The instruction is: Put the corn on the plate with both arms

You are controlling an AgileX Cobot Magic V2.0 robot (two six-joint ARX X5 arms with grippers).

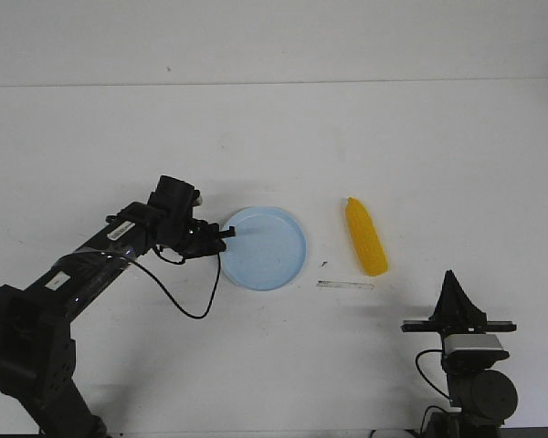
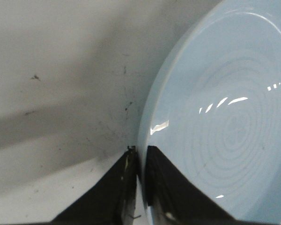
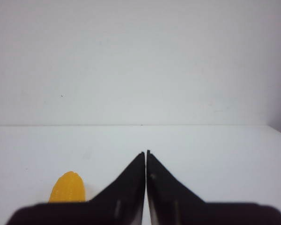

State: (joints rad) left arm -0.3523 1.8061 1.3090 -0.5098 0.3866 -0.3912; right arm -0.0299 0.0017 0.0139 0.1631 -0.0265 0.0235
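Observation:
The pale blue plate [image 1: 267,247] lies flat on the white table near the middle. My left gripper [image 1: 226,235] is shut on the plate's left rim; in the left wrist view the rim [image 2: 147,126] runs between the two black fingers [image 2: 141,151]. The yellow corn [image 1: 365,236] lies on the table just right of the plate, apart from it, its length running away from me. My right gripper [image 1: 451,277] is shut and empty, raised near the front right, well short of the corn. The corn's end shows in the right wrist view [image 3: 68,186].
A thin clear strip [image 1: 345,286] lies on the table in front of the corn. The left arm's black cable [image 1: 184,306] loops onto the table left of the plate. The table's back edge [image 1: 274,84] meets a white wall.

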